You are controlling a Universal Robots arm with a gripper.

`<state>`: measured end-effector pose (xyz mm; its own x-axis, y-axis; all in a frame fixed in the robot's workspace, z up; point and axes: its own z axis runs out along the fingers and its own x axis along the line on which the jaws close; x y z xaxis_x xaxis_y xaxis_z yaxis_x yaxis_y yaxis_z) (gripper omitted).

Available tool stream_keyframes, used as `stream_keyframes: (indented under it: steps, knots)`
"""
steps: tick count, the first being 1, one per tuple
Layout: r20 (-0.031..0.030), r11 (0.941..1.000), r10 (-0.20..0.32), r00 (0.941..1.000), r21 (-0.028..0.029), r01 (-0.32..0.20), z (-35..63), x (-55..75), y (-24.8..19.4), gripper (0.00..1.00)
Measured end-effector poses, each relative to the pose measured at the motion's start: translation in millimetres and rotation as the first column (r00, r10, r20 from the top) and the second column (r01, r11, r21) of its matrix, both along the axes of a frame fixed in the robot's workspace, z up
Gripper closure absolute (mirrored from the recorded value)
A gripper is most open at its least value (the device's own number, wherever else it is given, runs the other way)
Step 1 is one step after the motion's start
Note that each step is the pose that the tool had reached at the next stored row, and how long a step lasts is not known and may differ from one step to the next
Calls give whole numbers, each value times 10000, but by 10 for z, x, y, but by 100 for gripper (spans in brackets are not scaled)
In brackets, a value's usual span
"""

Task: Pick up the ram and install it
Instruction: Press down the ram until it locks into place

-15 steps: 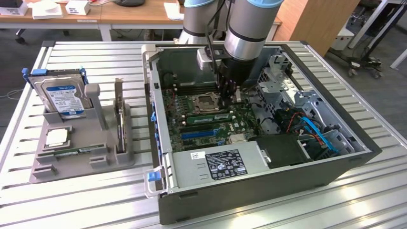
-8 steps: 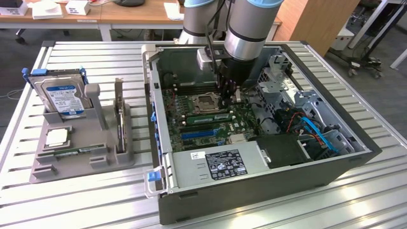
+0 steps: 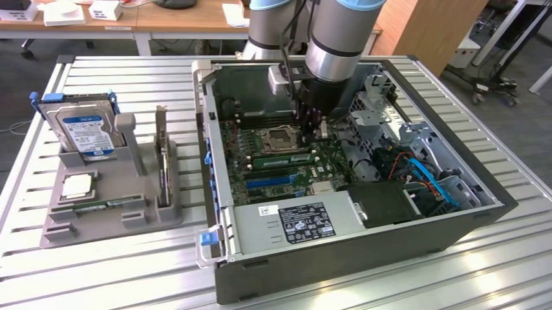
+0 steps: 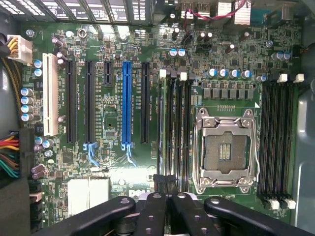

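Observation:
The ram is a thin green stick standing on edge in a memory slot beside the CPU socket, inside the open computer case. In the wrist view the ram appears edge-on, in the slot row next to the socket. My gripper hangs inside the case just above the motherboard, over that slot row. Its black fingers are shut, with nothing visible between them. Whether they touch the stick is hidden.
A grey holder at the exterior view's left carries a blue-labelled hard drive, a dark expansion card and another thin green strip. Drive cages and blue cables crowd the case's right side. The power supply sits at the front.

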<state>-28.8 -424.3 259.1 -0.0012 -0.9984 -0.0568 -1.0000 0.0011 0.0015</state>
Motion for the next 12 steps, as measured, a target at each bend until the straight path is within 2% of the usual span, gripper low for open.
stream_keyframes:
  steps: [12]
  knots:
    - [0, 10000, -17, 10000, 1, 17, -1, 188, 0, 91]
